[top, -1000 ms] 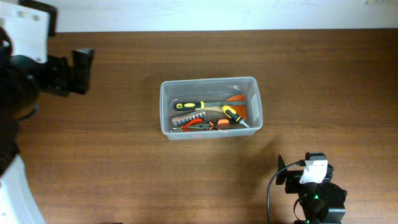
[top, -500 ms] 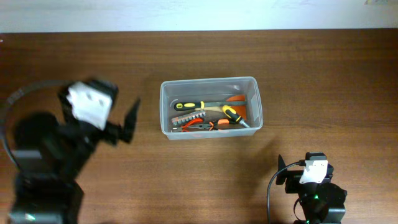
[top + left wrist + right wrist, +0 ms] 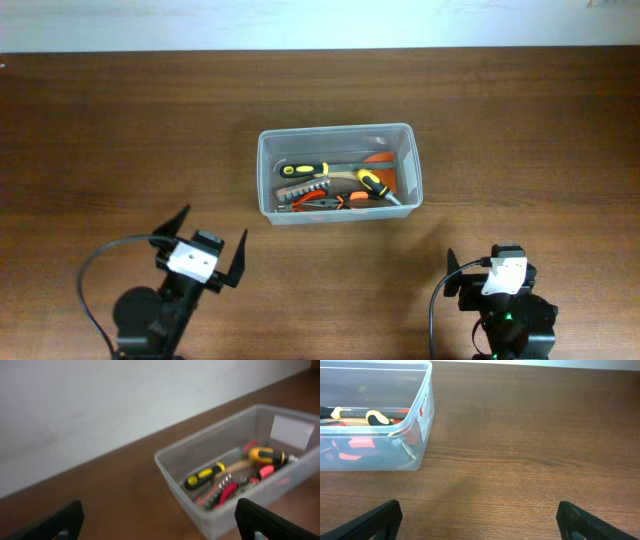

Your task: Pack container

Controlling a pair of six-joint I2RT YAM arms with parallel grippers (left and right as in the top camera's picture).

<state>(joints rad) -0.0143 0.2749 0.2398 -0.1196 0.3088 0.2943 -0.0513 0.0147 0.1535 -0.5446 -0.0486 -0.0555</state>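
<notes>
The table is seen in dark brown with a fine wood grain. The container is rendered in clear, faintly grey plastic. Two screwdriver handles are banded yellow and black, the pliers are sleeved in orange-red, and a white label is shown on the container's wall

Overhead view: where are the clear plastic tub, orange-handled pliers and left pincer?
Clear plastic tub (image 3: pixel 263 185): overhead view, left wall.
Orange-handled pliers (image 3: pixel 316 203): overhead view, handles.
Left pincer (image 3: pixel 215 223): overhead view, midway between fingertips.

Left claw, right claw splayed
</notes>
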